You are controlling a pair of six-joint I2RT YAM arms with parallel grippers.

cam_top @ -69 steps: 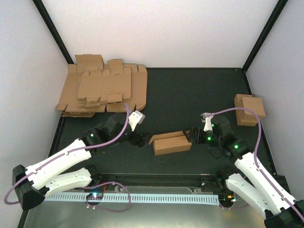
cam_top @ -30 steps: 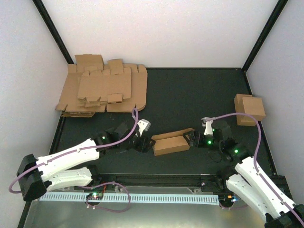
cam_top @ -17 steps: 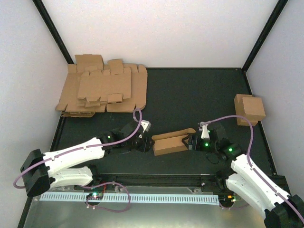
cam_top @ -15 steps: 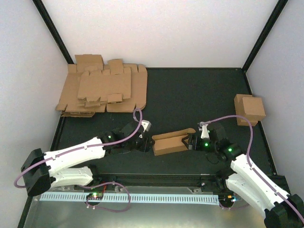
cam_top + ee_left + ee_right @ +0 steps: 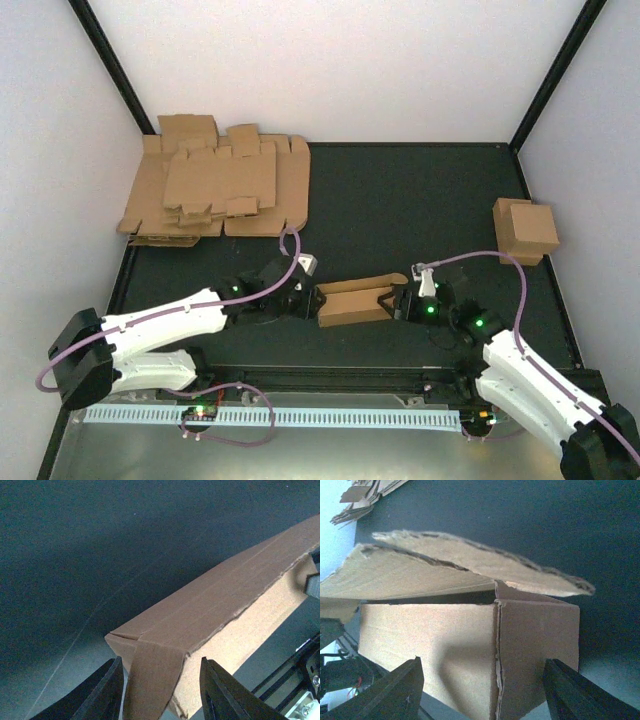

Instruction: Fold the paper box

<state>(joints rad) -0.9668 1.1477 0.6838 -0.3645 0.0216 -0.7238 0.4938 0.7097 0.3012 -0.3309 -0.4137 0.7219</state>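
The paper box point(image 5: 352, 303) lies lengthwise on the dark mat between my two arms, with its lid flap point(image 5: 470, 565) raised and ajar. My left gripper point(image 5: 306, 300) is at the box's left end. In the left wrist view its fingers point(image 5: 107, 692) press in on both sides of the folded end flap point(image 5: 155, 680), shut on that end of the box point(image 5: 210, 605). My right gripper point(image 5: 400, 303) is at the right end. There its jaws point(image 5: 480, 695) stand partly open, straddling the near corner of the box point(image 5: 470, 650).
A pile of flat brown cardboard blanks point(image 5: 215, 190) fills the back left corner and shows again in the right wrist view point(image 5: 365, 495). A small folded brown box point(image 5: 525, 230) stands by the right wall. A white perforated rail point(image 5: 300, 415) runs along the near edge.
Both arms have moved inward to the box's two ends. Both pairs of jaws have narrowed, the left onto the end flap. The box has shifted slightly left and its lid has lifted.
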